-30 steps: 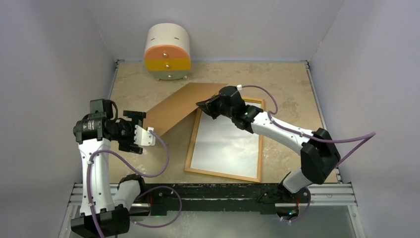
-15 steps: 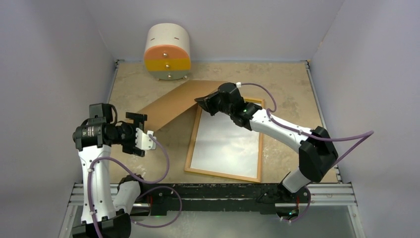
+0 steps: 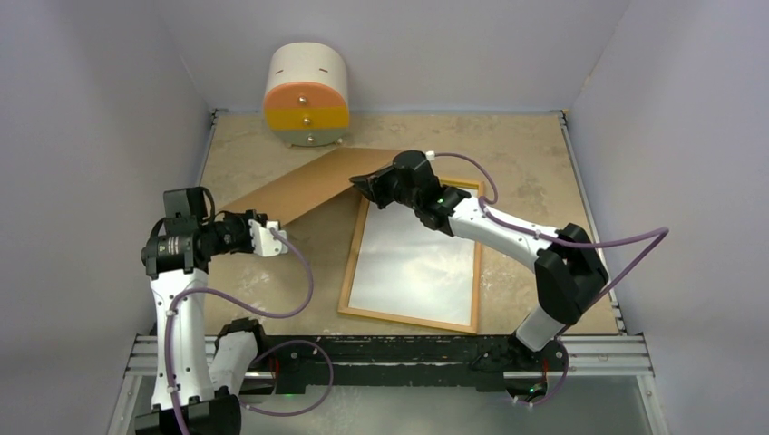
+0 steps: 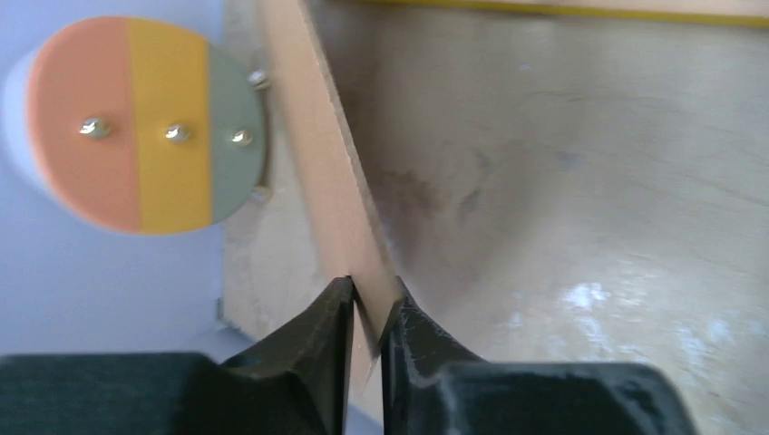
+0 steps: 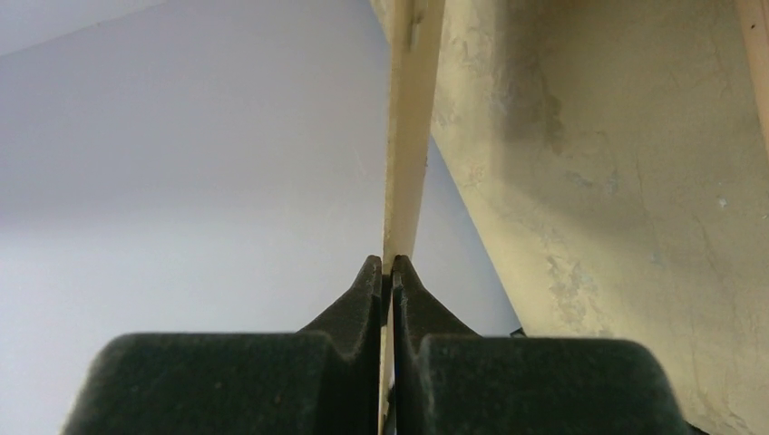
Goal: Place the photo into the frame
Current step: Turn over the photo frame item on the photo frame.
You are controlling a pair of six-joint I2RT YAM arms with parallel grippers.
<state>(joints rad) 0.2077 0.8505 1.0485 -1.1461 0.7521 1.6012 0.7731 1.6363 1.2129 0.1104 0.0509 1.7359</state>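
The left fingers (image 4: 317,335) are nearly closed, pinching the near-left edge of the brown backing board (image 3: 299,192). The right fingers (image 5: 354,304) are clamped tight on its near long edge, so the board spans between the two arms. The frame (image 3: 408,320) lies flat on the surface (image 3: 526,172), right of centre, wood side up. A pale sheet fills it, which looks like the photo (image 3: 413,263) face down.

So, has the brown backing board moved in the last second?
Yes. The backing board has slid left: its left end, earlier level with the left side of the round drawer unit, now lies beyond it, at the left gripper.
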